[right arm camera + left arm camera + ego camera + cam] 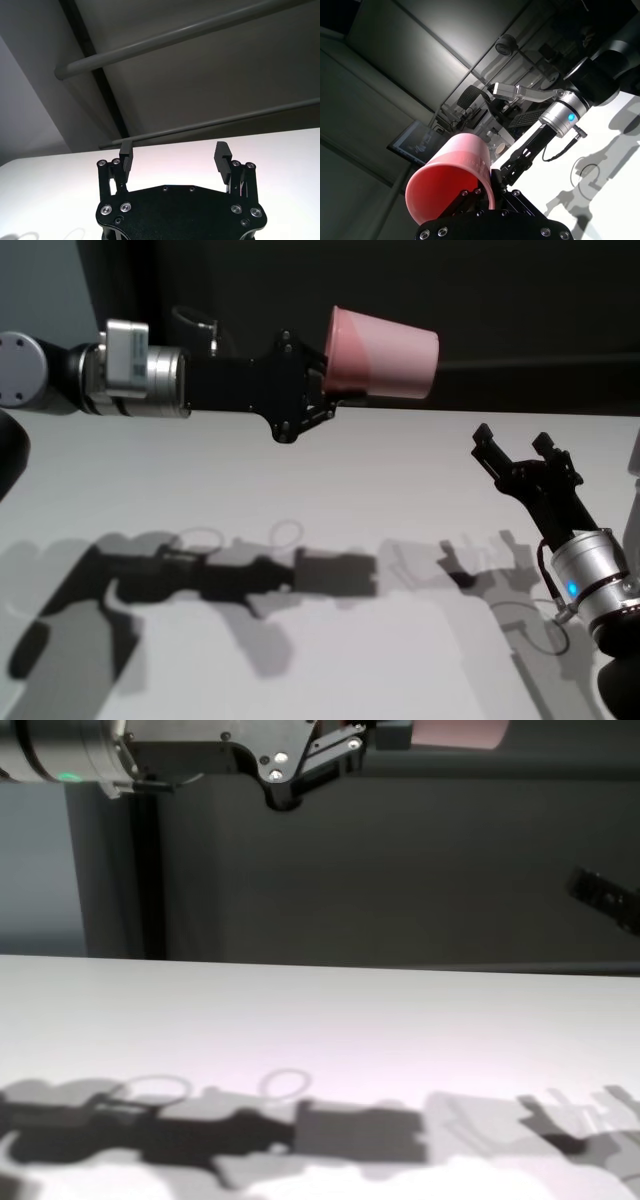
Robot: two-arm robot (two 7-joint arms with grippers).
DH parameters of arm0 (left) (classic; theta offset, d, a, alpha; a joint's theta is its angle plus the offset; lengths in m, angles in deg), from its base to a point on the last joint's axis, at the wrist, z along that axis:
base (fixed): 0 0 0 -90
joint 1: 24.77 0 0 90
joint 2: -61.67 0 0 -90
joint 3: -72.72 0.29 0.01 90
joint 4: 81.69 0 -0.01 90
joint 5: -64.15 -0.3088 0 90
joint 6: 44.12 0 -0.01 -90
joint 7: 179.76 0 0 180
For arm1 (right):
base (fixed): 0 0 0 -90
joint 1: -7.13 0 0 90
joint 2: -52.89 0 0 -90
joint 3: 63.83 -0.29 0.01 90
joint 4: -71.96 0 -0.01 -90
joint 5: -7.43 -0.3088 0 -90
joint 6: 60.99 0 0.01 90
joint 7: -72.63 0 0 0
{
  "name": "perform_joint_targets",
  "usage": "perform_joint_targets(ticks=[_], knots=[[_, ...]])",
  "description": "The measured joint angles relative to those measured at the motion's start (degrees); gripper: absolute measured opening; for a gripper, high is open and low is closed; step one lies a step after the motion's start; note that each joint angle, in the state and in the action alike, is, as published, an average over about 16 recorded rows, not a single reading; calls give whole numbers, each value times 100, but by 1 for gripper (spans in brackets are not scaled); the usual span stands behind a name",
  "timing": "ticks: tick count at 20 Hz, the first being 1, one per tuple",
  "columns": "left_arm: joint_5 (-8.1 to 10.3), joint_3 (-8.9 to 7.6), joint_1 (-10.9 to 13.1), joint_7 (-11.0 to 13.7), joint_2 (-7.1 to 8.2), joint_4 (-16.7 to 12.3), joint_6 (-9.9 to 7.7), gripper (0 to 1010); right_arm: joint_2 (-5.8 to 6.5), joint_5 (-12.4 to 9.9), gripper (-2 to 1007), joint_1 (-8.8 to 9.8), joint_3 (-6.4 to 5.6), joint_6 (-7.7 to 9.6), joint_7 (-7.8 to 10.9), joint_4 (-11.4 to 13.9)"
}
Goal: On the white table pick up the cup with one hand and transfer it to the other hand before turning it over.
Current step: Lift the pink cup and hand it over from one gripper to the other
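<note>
Starting nearest the robot, the table point(330, 540) carried only the shadows of both arms across its near half, running from about 8 o'clock to 4 o'clock in the head view. No object rested on its surface in any view.

At roughly 4 o'clock stood the right gripper point(514, 448), its arm rising from the near right corner and its fingers angled up toward 11 o'clock. The right wrist view confirmed the right gripper point(174, 156) had its fingers spread wide, with nothing between them and only table and dark wall beyond. It was raised clear of the table and well apart from the cup.

Farther off, at about 12 o'clock, the left arm reached in level from 9 o'clock, well above the table. The left gripper point(332, 368) was pressed together on the cup point(385, 352), pinching its wall at the rim. The cup lay on its side, open mouth toward the gripper at 9 o'clock and narrower base pointing to 3 o'clock. The left wrist view looked into the open mouth of the cup point(451, 179), with one finger inside the rim and one outside. The same view showed the right gripper point(512, 167) farther off, just beyond the cup and apart from it.

In the chest view, the left gripper point(345, 737) and the cup point(460, 732) were seen at the top edge, high above the table point(320, 1020).
</note>
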Motion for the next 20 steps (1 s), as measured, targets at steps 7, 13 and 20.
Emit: perform_joint_targets(ticks=[7, 13, 20], knots=[[0, 0, 0, 0, 0, 0, 0, 40, -60, -651, 1000, -101, -114, 235, 217, 10], [0, 0, 0, 0, 0, 0, 0, 40, -153, -1290, 1000, -182, -214, 429, 367, 5], [0, 0, 0, 0, 0, 0, 0, 40, -283, -2015, 1000, -232, -351, 658, 486, 8]])
